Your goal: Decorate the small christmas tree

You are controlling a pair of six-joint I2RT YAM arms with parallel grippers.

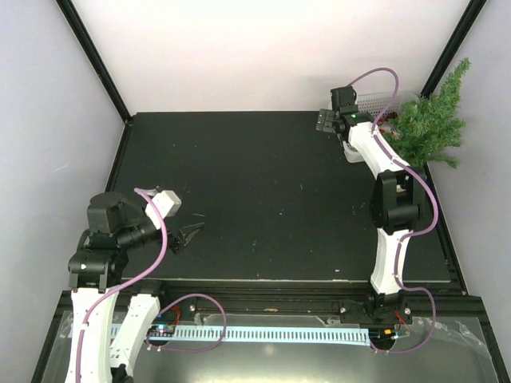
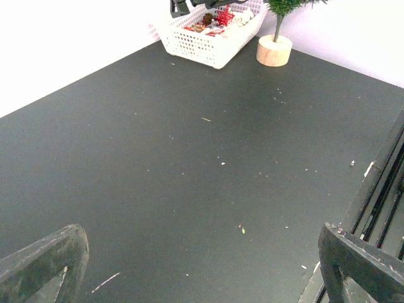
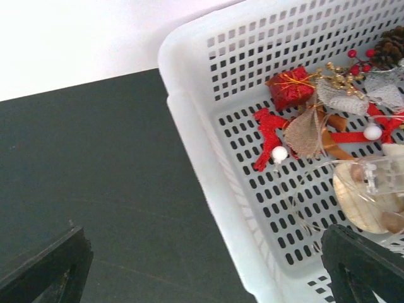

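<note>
Over in the far right corner, the small christmas tree [image 1: 431,121] stands just beside the white basket [image 3: 189,132], beyond the right gripper [image 1: 327,121]. That gripper hangs above the basket's rim with its jaws spread wide and empty. Well apart from the tree, the left gripper [image 1: 185,237] hovers over the black table [image 1: 263,191], equally wide, touching nothing. From the left wrist only the tree's trunk, tan base and lowest greenery show.

Small christmas tree [image 1: 431,120], bushy green on a round tan base [image 2: 274,52], stands upright on the table, near the right tool's [image 1: 326,122] right side.
</note>
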